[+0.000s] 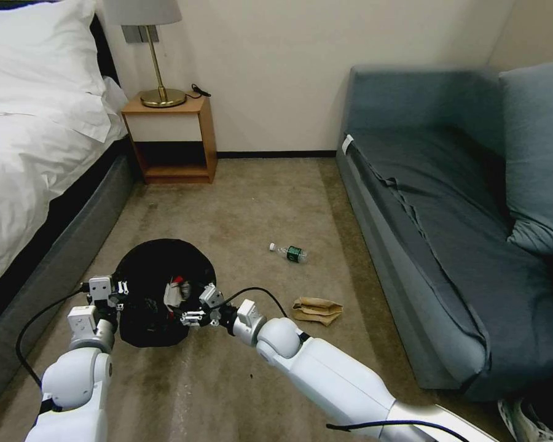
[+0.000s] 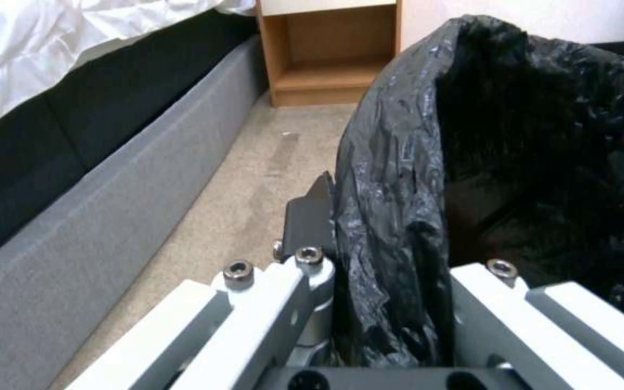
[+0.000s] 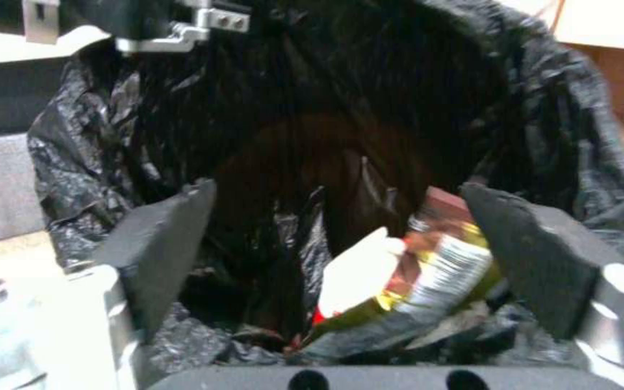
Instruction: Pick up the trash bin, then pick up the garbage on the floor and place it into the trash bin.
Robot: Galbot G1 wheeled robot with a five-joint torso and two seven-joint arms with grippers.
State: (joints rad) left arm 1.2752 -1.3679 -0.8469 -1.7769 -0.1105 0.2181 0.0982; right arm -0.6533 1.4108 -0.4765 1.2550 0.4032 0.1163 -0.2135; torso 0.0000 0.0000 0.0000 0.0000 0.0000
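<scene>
The trash bin (image 1: 156, 276), draped in a crinkly black bag, stands on the carpet in front of me. My left gripper (image 1: 118, 293) is shut on its near-left rim (image 2: 391, 216), one black finger (image 2: 311, 216) outside the bag. My right gripper (image 1: 198, 307) hangs open over the bin's right side, pads (image 3: 160, 252) wide apart. A red-and-white snack packet (image 3: 359, 279) and a dark gold-brown wrapper (image 3: 442, 260) lie loose inside the bin. On the floor to the right remain a crumpled brown paper bag (image 1: 316, 310) and a small clear bottle with a green label (image 1: 290, 252).
A bed (image 1: 37, 153) with a grey base runs along the left. A wooden nightstand (image 1: 172, 138) with a lamp stands at the back wall. A blue-grey sofa (image 1: 448, 215) fills the right. Open carpet lies between them.
</scene>
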